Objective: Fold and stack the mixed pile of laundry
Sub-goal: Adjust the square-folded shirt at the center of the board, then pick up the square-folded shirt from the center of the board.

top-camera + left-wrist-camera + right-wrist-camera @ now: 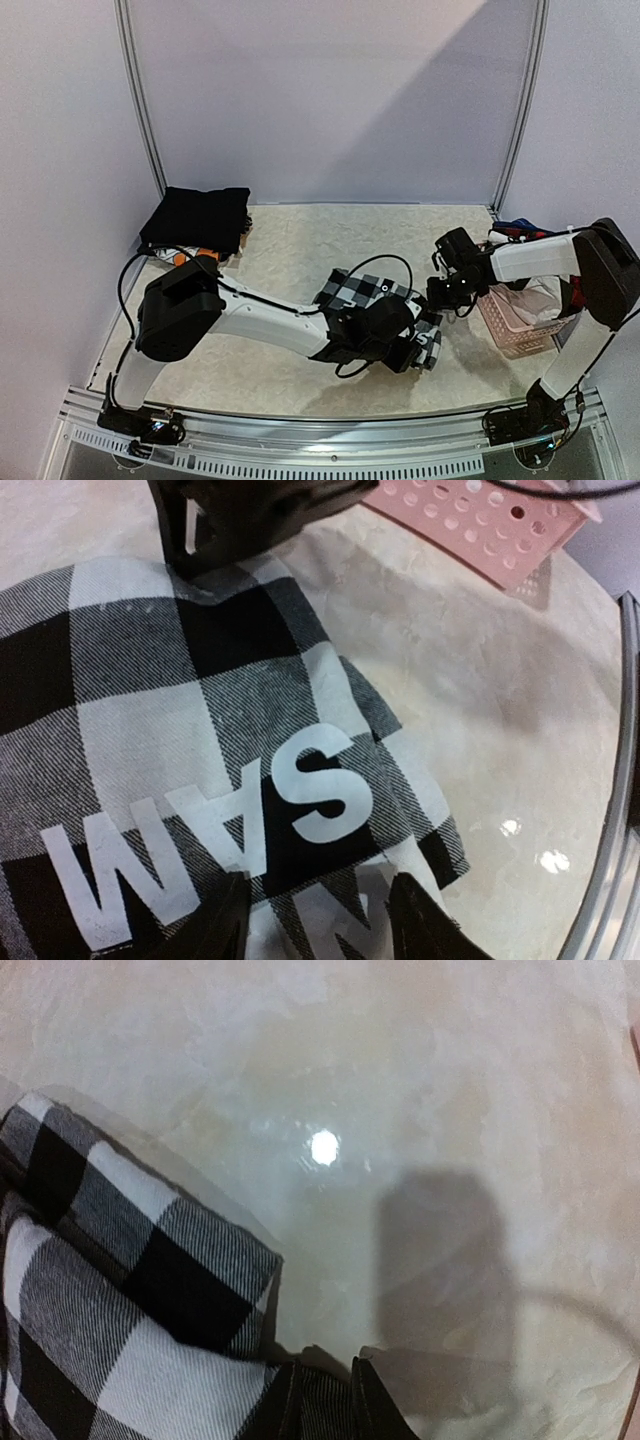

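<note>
Clamping checked garment point(120, 1290), right gripper point(322, 1405); left gripper point(318, 920) apart, its view alone shows lettering point(300, 790).

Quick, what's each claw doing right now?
Left gripper: open, fingers straddling the black-and-white checked cloth garment.
Right gripper: closed, pinching that garment's edge.

Pale marbled surface point(300, 250): folded black garment point(195, 220) upper left in the back corner, orange piece point(181, 258) just below it; checked garment point(352, 291) lying centre frame; pink basket point(515, 322) at right edge, near the checked garment
</note>
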`<state>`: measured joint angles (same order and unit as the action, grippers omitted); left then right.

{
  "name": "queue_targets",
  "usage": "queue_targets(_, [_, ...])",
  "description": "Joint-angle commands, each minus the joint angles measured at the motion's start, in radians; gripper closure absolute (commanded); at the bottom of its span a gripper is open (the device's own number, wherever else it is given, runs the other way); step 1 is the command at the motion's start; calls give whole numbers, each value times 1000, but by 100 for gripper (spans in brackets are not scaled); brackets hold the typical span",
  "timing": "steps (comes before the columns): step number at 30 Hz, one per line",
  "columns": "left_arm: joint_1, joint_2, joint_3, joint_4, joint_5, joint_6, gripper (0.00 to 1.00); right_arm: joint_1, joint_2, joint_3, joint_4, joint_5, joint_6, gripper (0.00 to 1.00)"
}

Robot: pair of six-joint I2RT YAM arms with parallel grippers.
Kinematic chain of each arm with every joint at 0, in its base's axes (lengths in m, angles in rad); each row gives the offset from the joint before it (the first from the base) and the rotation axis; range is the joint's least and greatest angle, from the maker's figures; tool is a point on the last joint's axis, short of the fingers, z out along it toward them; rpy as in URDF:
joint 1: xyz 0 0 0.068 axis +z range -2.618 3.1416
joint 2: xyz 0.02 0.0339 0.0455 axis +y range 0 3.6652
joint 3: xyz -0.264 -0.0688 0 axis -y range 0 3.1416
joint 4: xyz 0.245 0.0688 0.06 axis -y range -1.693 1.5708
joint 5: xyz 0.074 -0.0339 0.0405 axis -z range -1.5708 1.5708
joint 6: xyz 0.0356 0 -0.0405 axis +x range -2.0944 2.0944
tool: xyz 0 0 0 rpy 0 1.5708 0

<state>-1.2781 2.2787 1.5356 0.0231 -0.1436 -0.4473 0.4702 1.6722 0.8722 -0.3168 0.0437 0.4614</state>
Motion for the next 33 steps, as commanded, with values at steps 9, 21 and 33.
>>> queue_targets(9, [-3, -301, -138, -147, -124, 37, 20, -2, 111, 285, -86, -76, -72, 83])
queue_targets(21, [244, -516, -385, -216, -111, 81, 16, 196, -29, 296, -91, -133, -14, 82])
queue_targets(33, [411, -550, -559, -154, -53, 62, 22, 500, 46, 235, 103, -187, 124, 81])
